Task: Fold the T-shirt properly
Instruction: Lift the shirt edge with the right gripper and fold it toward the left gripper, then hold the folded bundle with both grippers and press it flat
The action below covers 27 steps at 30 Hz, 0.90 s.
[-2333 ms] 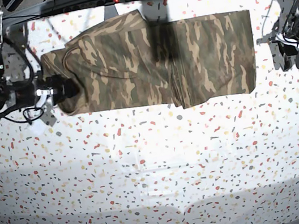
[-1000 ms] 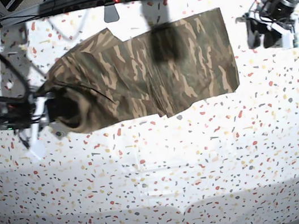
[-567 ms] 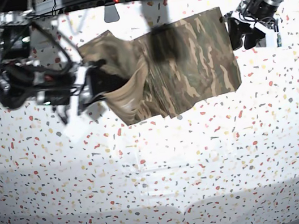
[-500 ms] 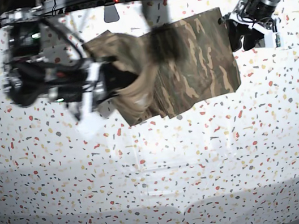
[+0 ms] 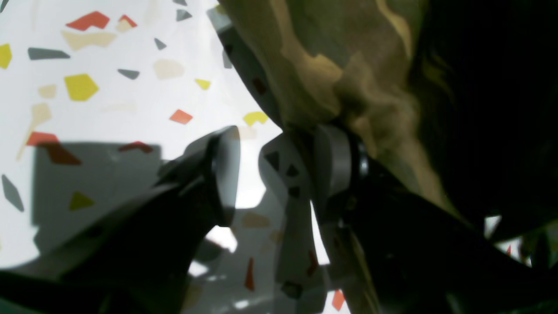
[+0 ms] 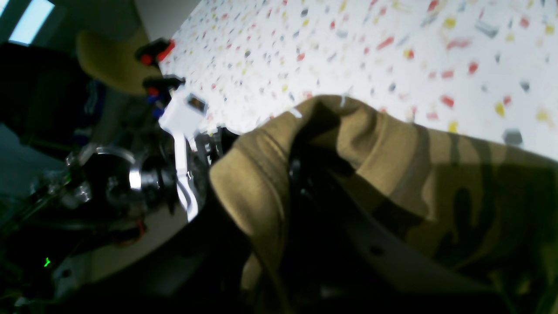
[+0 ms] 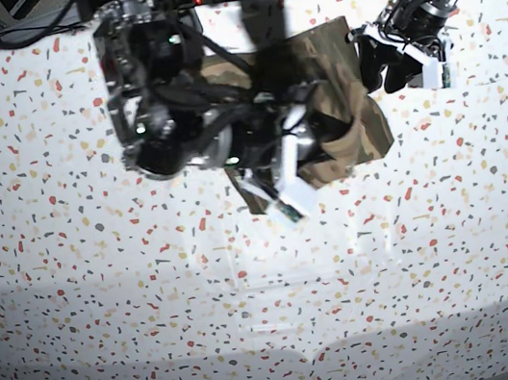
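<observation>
Overhead, right arm (image 7: 173, 116) across T-shirt (image 7: 341, 68)

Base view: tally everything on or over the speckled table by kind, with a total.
Camouflage T-shirt: 1
Grippers: 2, right gripper shut on the T-shirt, left gripper open at its edge
Speckled table: 1
Total: 4

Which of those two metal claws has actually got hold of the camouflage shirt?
The right gripper, mid-table in the base view: its jaws are shut on the T-shirt. The left gripper stands open beside the cloth's edge.
</observation>
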Available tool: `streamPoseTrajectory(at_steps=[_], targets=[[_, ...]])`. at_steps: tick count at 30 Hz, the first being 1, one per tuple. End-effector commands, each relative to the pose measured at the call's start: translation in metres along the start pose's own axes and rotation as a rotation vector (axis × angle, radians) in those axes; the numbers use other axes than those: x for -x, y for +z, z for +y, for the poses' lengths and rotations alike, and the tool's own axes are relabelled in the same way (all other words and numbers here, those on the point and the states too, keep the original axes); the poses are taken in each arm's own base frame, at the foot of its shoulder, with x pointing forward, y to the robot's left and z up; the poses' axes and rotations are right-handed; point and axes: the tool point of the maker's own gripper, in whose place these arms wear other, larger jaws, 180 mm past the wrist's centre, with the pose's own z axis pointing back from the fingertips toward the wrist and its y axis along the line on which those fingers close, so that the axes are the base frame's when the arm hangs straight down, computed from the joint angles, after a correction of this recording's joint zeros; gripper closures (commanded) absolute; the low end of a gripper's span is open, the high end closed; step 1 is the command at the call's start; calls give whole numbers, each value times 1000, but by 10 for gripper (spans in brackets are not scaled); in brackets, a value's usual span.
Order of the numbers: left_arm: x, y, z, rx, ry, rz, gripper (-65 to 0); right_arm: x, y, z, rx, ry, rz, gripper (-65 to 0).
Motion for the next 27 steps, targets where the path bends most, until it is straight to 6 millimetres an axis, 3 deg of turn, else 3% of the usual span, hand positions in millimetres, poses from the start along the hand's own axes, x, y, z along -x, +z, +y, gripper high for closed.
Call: streamPoseTrajectory(at_steps=[1,16,19,22,27], targets=[[-6,1,-3,16,-12,-17,-264,-20,-4,6,-21,16,-66,0],[-6,1,-3,16,-12,-17,-264,12,-38,-4,-56,-85,27,0],[-6,1,-3,16,-12,-17,-264,12,-44,0,-73,-93,13,-178],[-6,1,-3,15,-13,-17,-264,-1,-46,19,-162,-103,-31,-329],[-8,6,6,5,-44,-2,-264,-20,-46,46,-307,-84,-32,-352]])
